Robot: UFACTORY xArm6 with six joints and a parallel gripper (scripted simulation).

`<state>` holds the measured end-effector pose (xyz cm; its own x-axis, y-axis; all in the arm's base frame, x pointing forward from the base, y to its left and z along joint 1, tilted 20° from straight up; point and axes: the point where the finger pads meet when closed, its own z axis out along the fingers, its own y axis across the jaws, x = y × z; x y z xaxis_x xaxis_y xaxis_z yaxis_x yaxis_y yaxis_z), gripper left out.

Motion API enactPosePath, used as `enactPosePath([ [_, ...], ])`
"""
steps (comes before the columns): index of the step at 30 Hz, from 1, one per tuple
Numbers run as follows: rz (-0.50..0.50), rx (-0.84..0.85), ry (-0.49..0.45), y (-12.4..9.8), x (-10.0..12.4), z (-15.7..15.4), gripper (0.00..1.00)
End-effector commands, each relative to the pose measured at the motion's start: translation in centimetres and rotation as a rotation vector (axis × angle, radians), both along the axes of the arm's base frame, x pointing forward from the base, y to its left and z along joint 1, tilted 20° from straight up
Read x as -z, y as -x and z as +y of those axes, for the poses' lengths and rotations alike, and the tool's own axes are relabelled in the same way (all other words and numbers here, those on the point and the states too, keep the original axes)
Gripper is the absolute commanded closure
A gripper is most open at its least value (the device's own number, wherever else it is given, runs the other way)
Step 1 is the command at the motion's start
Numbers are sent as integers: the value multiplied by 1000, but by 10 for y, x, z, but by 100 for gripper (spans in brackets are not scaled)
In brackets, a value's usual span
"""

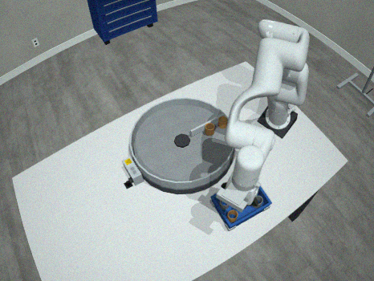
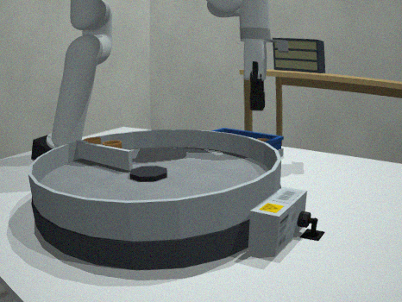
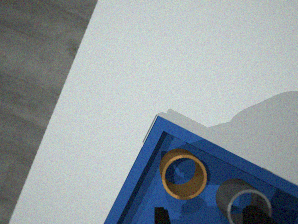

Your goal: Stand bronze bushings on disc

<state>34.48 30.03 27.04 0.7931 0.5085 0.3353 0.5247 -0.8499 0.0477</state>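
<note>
The blue crate (image 1: pixel 265 208) (image 2: pixel 241 133) (image 3: pixel 144 167) sits on the white table by the turntable. In it one bronze bushing (image 1: pixel 232 213) (image 3: pixel 185 192) stands upright, with a steel bushing (image 1: pixel 258 200) (image 3: pixel 226 194) beside it. Two more bronze bushings (image 1: pixel 209 128) (image 1: pixel 222 121) (image 2: pixel 112 143) stand upright on the grey disc (image 1: pixel 160 132) (image 2: pixel 194 173), behind a grey bar (image 1: pixel 199 128) (image 2: pixel 103 155) and away from the black hub (image 1: pixel 181 140) (image 2: pixel 147 173). My gripper (image 2: pixel 257 107) (image 3: pixel 206 215) hangs open and empty well above the crate; in the top view the wrist hides it.
A raised rim (image 2: pixel 151 196) runs around the disc. A grey control box (image 1: pixel 132 170) (image 2: pixel 276 220) juts from the turntable's side. The arm's base (image 1: pixel 278 120) stands behind the turntable. A wooden table (image 2: pixel 336 79) and a blue cabinet (image 1: pixel 122 16) stand off the table.
</note>
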Motion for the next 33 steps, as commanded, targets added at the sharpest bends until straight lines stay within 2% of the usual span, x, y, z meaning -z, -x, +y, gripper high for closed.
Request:
enactPosePath([
  [1, -3, 0, -3, -1, -2, 1, 52],
  [8, -3, 0, -3, -3, 6, 2, 52],
  [19, -3, 0, -3, -18, 50, 8, 52],
  [33, -3, 0, -3, -20, 58, 10, 52],
])
